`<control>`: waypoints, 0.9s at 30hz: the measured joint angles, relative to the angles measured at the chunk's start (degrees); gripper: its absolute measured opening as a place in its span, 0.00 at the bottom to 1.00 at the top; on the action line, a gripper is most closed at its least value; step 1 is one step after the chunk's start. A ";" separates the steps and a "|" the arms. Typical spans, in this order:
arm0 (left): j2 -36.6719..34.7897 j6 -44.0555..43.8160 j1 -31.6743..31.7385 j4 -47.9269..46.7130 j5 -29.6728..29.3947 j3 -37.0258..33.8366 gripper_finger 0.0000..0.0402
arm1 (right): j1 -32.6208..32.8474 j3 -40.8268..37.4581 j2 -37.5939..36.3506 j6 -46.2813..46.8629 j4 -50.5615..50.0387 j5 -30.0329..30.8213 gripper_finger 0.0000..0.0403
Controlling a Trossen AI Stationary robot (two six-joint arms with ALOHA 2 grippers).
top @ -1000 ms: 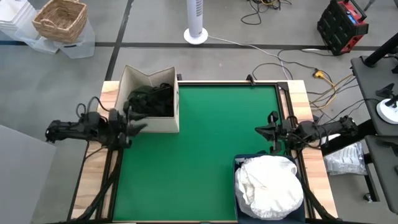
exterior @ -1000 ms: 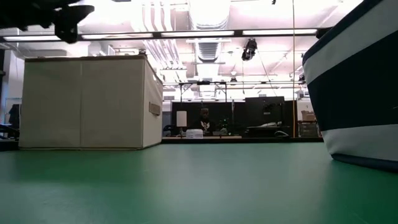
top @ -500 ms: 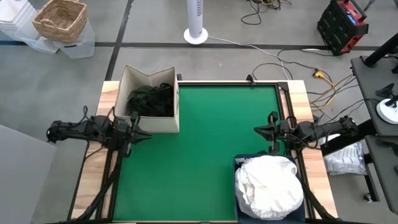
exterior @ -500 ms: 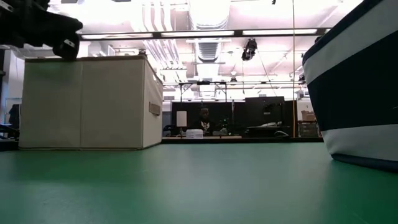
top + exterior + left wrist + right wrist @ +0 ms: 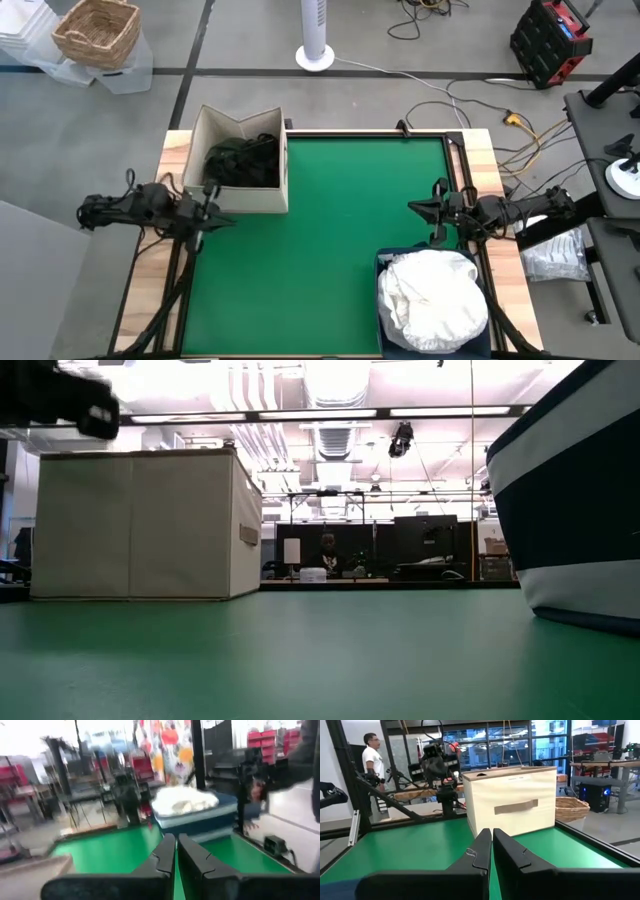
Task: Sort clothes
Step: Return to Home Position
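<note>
Both piles are already sorted, so I judge what you have left is bringing the arms home cleanly. The black and dark green garments lie in the beige cardboard box at the far left of the green counter. The white garments are heaped in the navy blue bin at the near right corner. Your left hand is clenched on nothing and hovers over the counter's left edge, just near of the box. Draw it back and away from the box wall, not across it, so a finger does not catch the rim. Your right hand is also clenched and empty, at the right edge just far of the bin. Keep it high enough to pass over the white heap, which stands above the bin's rim. The green top between box and bin carries nothing, and pale wood borders its left and right sides. Around it is grey floor with a white pedestal fan base, a wicker basket, a red and black case and loose cables. A person in a white shirt stands beyond the left side.
</note>
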 joint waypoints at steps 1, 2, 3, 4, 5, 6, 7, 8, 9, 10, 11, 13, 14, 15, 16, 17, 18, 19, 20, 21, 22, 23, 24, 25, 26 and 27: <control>0.04 -0.54 -0.30 -2.33 0.00 0.71 0.00 | 0.00 0.00 0.04 -0.04 0.00 0.00 0.02; 0.04 -1.07 -0.70 -5.38 0.01 0.96 0.00 | 0.00 0.00 0.04 -0.04 -0.03 0.03 0.02; 0.07 -1.14 -1.18 -7.08 0.05 1.00 0.00 | 0.00 0.00 0.04 -0.01 -0.02 0.07 0.02; 0.10 -1.06 -1.64 -7.26 0.31 1.00 0.00 | 0.00 0.00 0.02 0.00 -0.04 0.07 0.02; 0.08 -1.00 -2.05 -6.86 0.60 1.00 0.00 | 0.00 0.00 -0.02 0.00 -0.04 0.08 0.02; -0.03 -1.06 -2.40 -6.57 0.81 0.98 0.00 | 0.00 0.00 -0.02 0.00 -0.04 0.10 0.02; -0.02 -1.37 -2.70 -6.38 1.06 0.72 0.00 | 0.00 0.00 -0.02 0.00 -0.04 0.15 0.02; -0.01 -1.81 -3.03 -6.87 1.14 0.27 0.00 | 0.00 0.00 -0.02 0.00 -0.05 0.21 0.02; 0.04 -2.47 -3.30 -7.57 1.19 -0.10 0.00 | 0.00 0.00 -0.01 0.02 -0.04 0.30 0.02; 0.09 -2.90 -3.59 -8.12 1.19 -0.31 0.00 | 0.00 0.00 -0.01 0.00 -0.04 0.42 0.02; 0.17 -3.16 -3.86 -8.41 1.21 -0.40 0.00 | 0.00 0.00 -0.01 0.00 -0.04 0.45 0.02; 0.24 -3.21 -4.48 -8.42 1.28 -0.40 0.00 | 0.00 0.00 -0.01 0.03 -0.04 0.46 0.02; 0.24 -3.21 -4.73 -8.45 1.30 -0.40 0.00 | 0.00 0.00 -0.01 0.04 -0.04 0.48 0.02; 0.24 -3.21 -4.89 -8.45 1.21 -0.40 0.00 | 0.00 0.00 0.03 0.03 -0.04 0.48 0.02; 0.25 -3.23 -5.00 -8.54 0.80 -0.40 0.00 | 0.00 0.00 0.04 0.03 -0.06 0.48 0.02; 0.39 -3.26 -5.12 -8.56 -0.01 -0.51 0.00 | 0.00 0.00 0.04 0.03 -0.07 0.48 0.02; 0.62 -3.24 -5.18 -8.52 -0.60 -0.78 0.00 | 0.00 0.00 0.04 0.03 -0.07 0.48 0.02; 0.99 -3.23 -5.19 -8.46 -1.11 -1.17 0.00 | 0.00 0.00 0.04 0.00 -0.07 0.48 0.02; 1.44 -3.25 -5.19 -8.08 -1.28 -1.71 0.00 | 0.00 0.00 0.04 -0.02 -0.09 0.48 0.02; 1.88 -3.25 -5.22 -7.65 -1.56 -2.31 0.00 | 0.00 0.00 0.06 0.00 -0.09 0.51 0.02; 2.28 -3.24 -5.24 -7.00 -1.61 -2.94 0.00 | 0.00 0.00 0.06 0.02 -0.11 0.50 0.02; 2.67 -3.25 -5.26 -5.94 -2.14 -3.69 0.00 | 0.00 0.00 0.06 0.01 -0.12 0.51 0.02; 2.95 -3.25 -5.28 -4.88 -2.91 -4.50 0.00 | 0.00 0.00 0.06 0.01 -0.15 0.51 0.02; 3.13 -3.09 -5.27 -4.14 -3.17 -5.29 0.00 | 0.00 0.00 0.06 0.03 -0.17 0.51 0.02; 3.26 -2.68 -5.26 -3.28 -3.33 -5.97 0.00 | 0.00 0.00 0.06 0.00 -0.16 0.51 0.02; 3.24 -2.13 -5.26 -2.31 -3.42 -6.44 0.00 | 0.00 0.00 0.06 0.00 -0.18 0.51 0.02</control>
